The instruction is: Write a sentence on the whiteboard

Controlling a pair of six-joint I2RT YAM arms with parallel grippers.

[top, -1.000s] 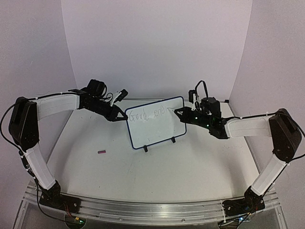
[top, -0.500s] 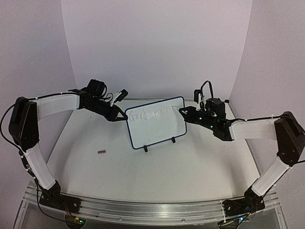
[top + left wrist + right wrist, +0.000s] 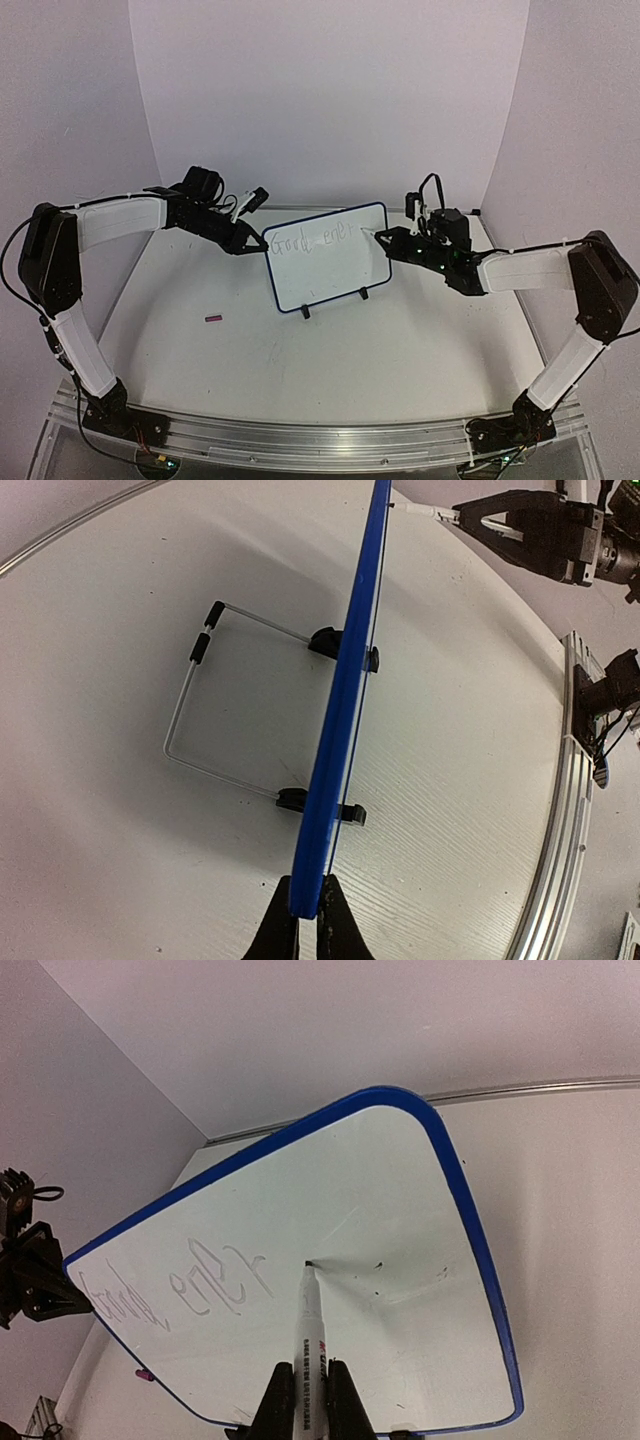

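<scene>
The left fingers (image 3: 248, 243) are clamped on the side edge of the whiteboard (image 3: 330, 275), which stands on the worktop (image 3: 410, 345) between both arms. The right fingers (image 3: 386, 242) pinch a marker (image 3: 309, 1315), its tip touching the board just past the faint sentence (image 3: 190, 1280).

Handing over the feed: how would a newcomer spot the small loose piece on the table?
Find the blue-framed whiteboard standing mid-table. Left of it and nearer the front edge, a tiny dark-and-pink stub lies flat on the white table. It is the only loose item in view, touching nothing.
</scene>
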